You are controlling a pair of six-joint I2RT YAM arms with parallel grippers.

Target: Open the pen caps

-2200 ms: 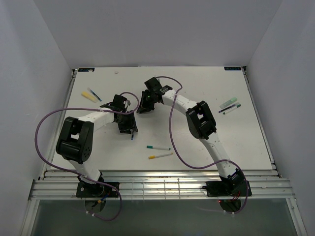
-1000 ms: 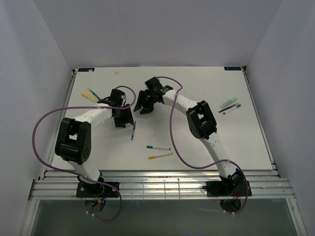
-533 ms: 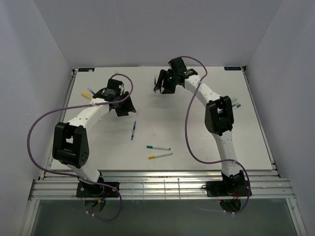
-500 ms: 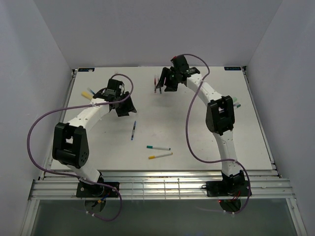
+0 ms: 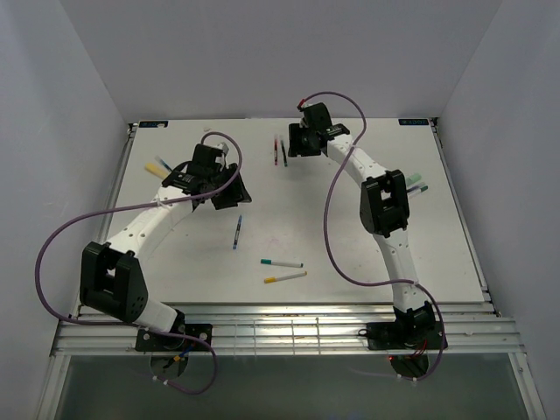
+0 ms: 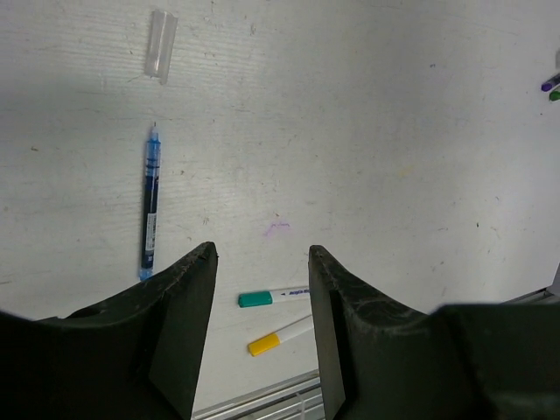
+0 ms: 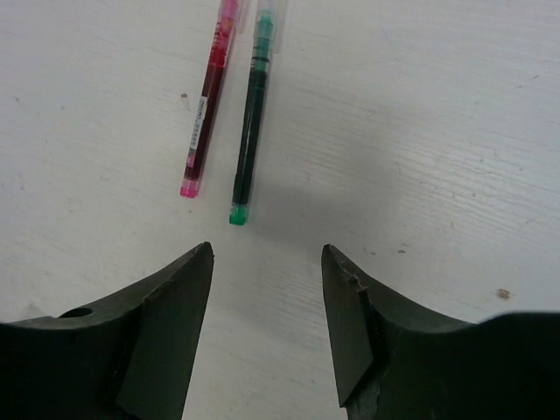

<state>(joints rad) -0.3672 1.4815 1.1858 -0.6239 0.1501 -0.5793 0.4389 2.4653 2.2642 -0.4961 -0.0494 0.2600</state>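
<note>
My left gripper (image 5: 226,194) hovers open and empty over the table's left middle; in its wrist view (image 6: 262,262) nothing lies between the jaws. A blue pen (image 6: 150,206) lies flat, bare tip showing, with a clear cap (image 6: 161,58) lying loose beyond it. Near the front are a white pen with a green cap (image 6: 257,299) and one with a yellow cap (image 6: 262,344). My right gripper (image 5: 292,145) is open and empty at the far middle (image 7: 267,254), just short of a red pen (image 7: 206,105) and a green pen (image 7: 249,122) lying side by side.
Highlighters (image 5: 162,166) lie at the far left behind the left arm. More pens (image 5: 418,182) rest at the right, partly hidden by the right arm's elbow. The table's front edge meets a metal rail (image 5: 280,328).
The right arm swung to the far side and the red pen now lies on the table beside the green one. The left gripper drew away from the blue pen, which stays flat.
</note>
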